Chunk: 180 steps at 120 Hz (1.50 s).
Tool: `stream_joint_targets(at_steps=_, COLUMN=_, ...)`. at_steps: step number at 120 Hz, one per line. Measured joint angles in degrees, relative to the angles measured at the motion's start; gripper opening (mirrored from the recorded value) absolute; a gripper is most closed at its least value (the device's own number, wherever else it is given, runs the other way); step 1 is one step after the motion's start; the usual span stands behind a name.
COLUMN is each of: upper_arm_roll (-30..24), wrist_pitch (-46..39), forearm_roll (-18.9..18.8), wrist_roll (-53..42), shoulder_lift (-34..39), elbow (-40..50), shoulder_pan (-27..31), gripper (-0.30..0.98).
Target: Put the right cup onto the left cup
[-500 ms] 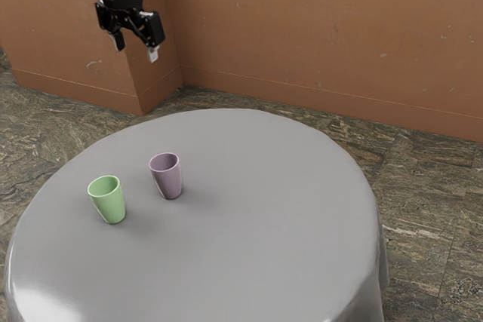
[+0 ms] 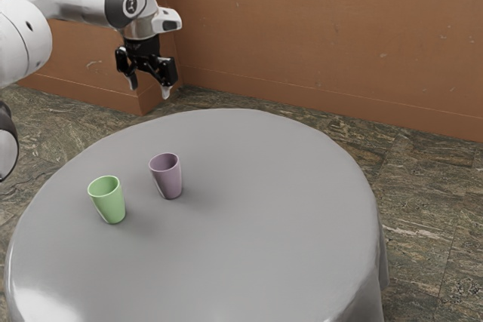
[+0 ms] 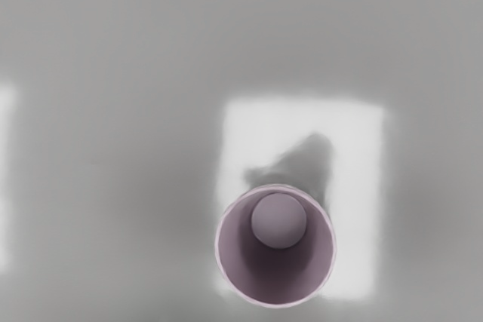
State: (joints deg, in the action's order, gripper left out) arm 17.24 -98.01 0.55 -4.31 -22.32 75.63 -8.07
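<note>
High above the table, my gripper (image 2: 149, 88) hangs open in the exterior view, its two fingertips well apart and nothing between them. Below it a purple cup (image 2: 167, 177) stands upright on the table. The green cup (image 2: 109, 201) is upright too, a short gap from the purple one, toward the exterior view's left and lower edge. From the wrist view I look down into the mouth of the purple cup (image 3: 278, 246), its round bottom visible inside.
The round table (image 2: 264, 209) wears a grey cloth whose edge drops at the exterior view's right. A brown wall (image 2: 317, 35) rises behind it, over a dark stone floor (image 2: 423, 209). Bright reflections lie on the cloth around the purple cup in the wrist view.
My gripper has come down and slightly toward the exterior view's right, with more of the arm now in sight. Both cups stand where they were.
</note>
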Motion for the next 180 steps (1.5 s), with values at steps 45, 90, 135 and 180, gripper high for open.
stream_joint_targets(at_steps=45, upper_arm_roll=-0.2, wrist_pitch=-12.1, forearm_roll=5.4, wrist_roll=8.3, shoulder_lift=1.5, elbow=16.4, shoulder_pan=-0.8, gripper=0.67)
stream_joint_targets(at_steps=90, upper_arm_roll=-0.3, wrist_pitch=-20.8, forearm_roll=5.7, wrist_roll=17.1, shoulder_lift=6.9, elbow=28.5, shoulder_pan=-3.1, gripper=0.67)
stream_joint_targets(at_steps=135, upper_arm_roll=-0.9, wrist_pitch=-23.9, forearm_roll=4.6, wrist_roll=22.0, shoulder_lift=0.3, elbow=24.8, shoulder_pan=-3.3, gripper=0.67)
stream_joint_targets(at_steps=180, upper_arm_roll=-1.4, wrist_pitch=-26.1, forearm_roll=4.2, wrist_roll=24.6, shoulder_lift=-3.0, elbow=24.2, shoulder_pan=-2.9, gripper=0.67)
